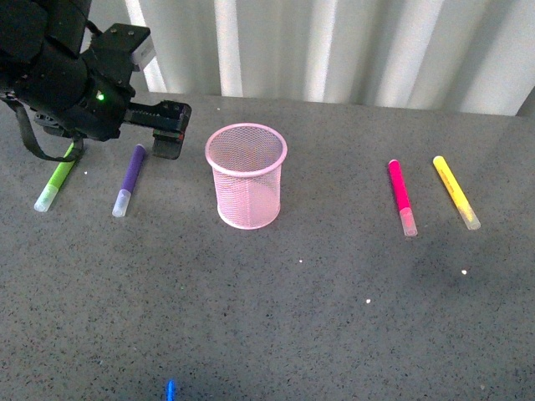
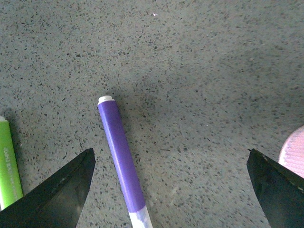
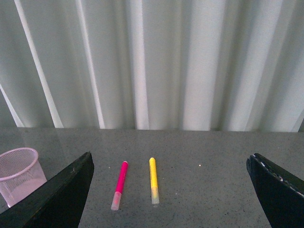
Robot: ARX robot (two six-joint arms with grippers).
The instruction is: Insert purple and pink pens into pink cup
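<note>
The pink cup stands upright in the middle of the table. The purple pen lies left of it, and the pink pen lies to its right. My left gripper is open and hovers just behind the purple pen, between it and the cup. In the left wrist view the purple pen lies between the open fingers, nearer one of them, with the cup's rim at the edge. My right gripper is open and empty. Its view shows the pink pen and the cup at a distance.
A lime green marker lies left of the purple pen and partly under my left arm. A yellow marker lies right of the pink pen. A small blue thing shows at the table's front edge. White curtains hang behind the table.
</note>
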